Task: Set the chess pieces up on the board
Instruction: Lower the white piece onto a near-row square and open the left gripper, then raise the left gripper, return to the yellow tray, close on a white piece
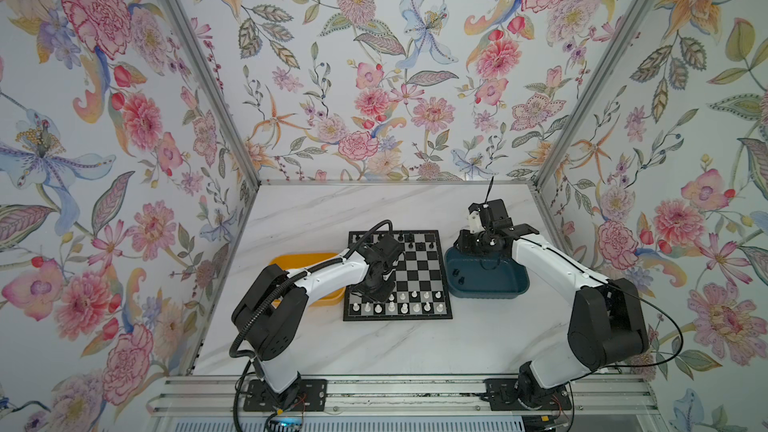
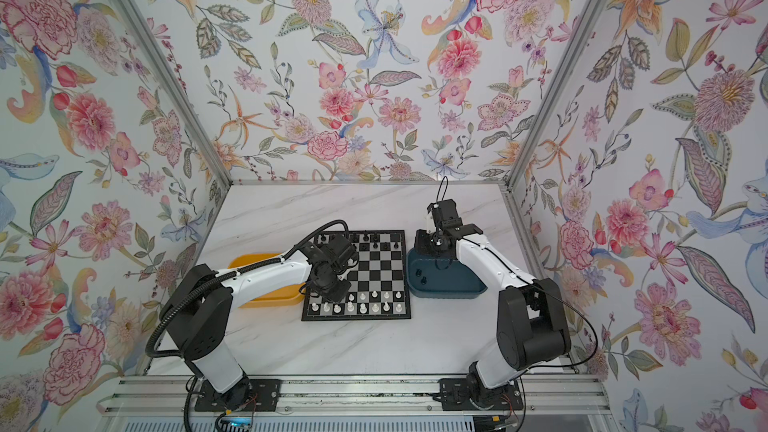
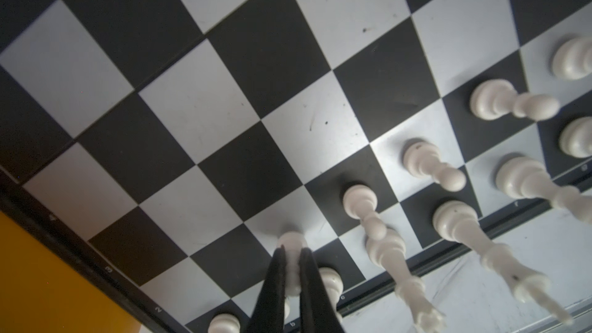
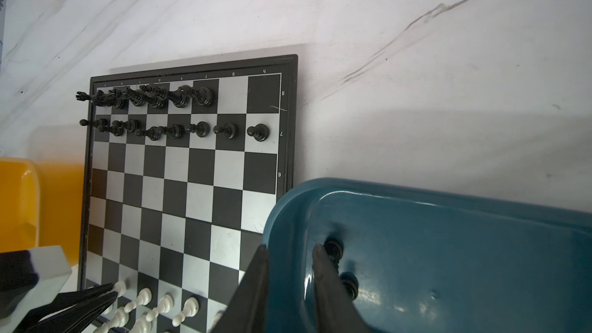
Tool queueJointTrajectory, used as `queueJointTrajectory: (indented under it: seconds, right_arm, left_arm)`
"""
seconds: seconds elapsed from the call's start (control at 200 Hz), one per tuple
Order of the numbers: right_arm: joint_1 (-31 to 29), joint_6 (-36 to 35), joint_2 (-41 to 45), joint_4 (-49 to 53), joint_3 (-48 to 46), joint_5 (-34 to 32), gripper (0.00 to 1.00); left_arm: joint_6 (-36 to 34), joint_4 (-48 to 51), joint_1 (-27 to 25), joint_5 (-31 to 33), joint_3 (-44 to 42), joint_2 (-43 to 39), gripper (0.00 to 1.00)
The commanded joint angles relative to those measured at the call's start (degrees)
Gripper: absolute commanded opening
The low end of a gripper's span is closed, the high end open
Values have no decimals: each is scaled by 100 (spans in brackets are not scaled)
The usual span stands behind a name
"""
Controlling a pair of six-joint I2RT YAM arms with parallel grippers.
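Pinching a white pawn (image 3: 292,245) between narrow fingers, the left gripper (image 3: 291,253) stands over the 7 o'clock corner of the board (image 1: 419,272), in the second row from the near edge. The pawn is upright, its long axis running up between the fingers. Its base is at a light square; contact is uncertain. Other white pieces (image 1: 409,307) crowd it at 6 and 3 o'clock. Squares toward 12 are open, so a straight lift looks safest. At the board's 3 o'clock, the right gripper (image 4: 291,248) hangs above the blue tray (image 4: 448,235), jaws slightly apart and gripping nothing, with two black pieces (image 4: 333,248) lying in the tray. Farthest off, the black ranks (image 4: 153,100) line the 12 o'clock edge.
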State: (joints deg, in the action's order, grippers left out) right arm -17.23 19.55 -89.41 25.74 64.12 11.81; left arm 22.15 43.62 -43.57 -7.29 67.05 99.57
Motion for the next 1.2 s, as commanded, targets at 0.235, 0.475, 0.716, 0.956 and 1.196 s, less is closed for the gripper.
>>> queueJointTrajectory:
  seconds: [0.235, 0.475, 0.716, 0.956, 1.196]
  right_arm:
    - [-33, 69, 168, -34, -109, 19, 26]
    - [-26, 76, 213, -33, -108, 6, 26]
    - [-25, 94, 273, -17, -108, -43, 26]
    - [-19, 136, 237, -16, -60, -46, 26]
    - [-21, 129, 188, 9, -5, -60, 26]
  left_arm:
    - [117, -108, -90, -18, -78, 131, 18]
    - [174, -125, -90, 94, -33, 72, 24]
    - [253, -123, -34, 303, 167, -106, 31]
    - [369, -113, 226, 538, 226, -590, 32]
    - [417, 59, 1059, 860, -365, -1501, 32]
